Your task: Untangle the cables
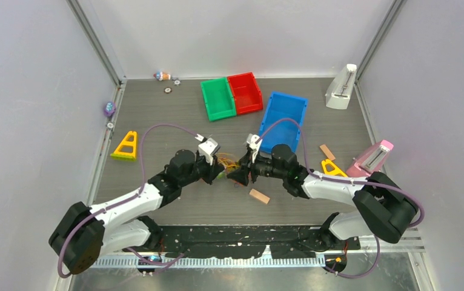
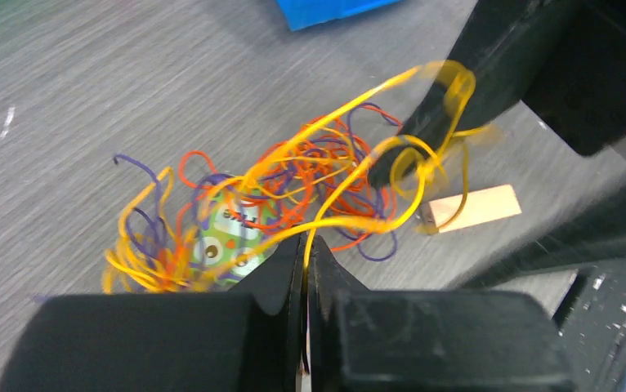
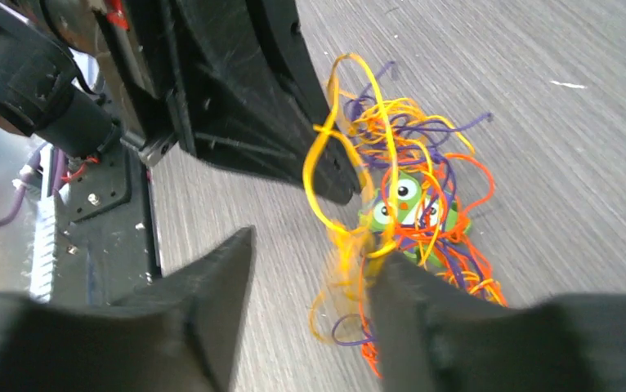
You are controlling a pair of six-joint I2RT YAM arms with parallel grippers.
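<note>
**Entry: both pincers at the tangle, mid-table**

Nearest my bases, a small wooden block [image 1: 258, 196] lies flat on the grey table [image 1: 157, 115], just in front of my right pincer [image 3: 314, 253].

Left pincer [image 2: 303, 241]: fingers pressed together, tips almost touching. A yellow strand runs in right at the tips and appears nipped there. I cannot confirm how firmly.

Right pincer: fingers spread, with bare table showing in the gap. Blurred yellow and orange strands hang against the inner side of one finger. Nothing is clamped between the two.

The two pincers face each other tip to tip in the overhead view, with the cables [image 2: 310, 175] between and just beyond them. The cables form one loose knot of yellow, orange-red and dark purple strands. Part of it rests on the table and part is lifted in yellow loops around the tip of the opposing finger. A small green toy [image 3: 408, 204] with round eyes sits inside the knot, wound in strands.

Farther out, a blue bin [image 1: 284, 120] stands just behind the right wrist. A yellow triangular stand [image 1: 125, 145] sits well off to the left.

Farthest back, a green bin [image 1: 217, 98] and a red bin [image 1: 245, 92] stand side by side, touching.
</note>
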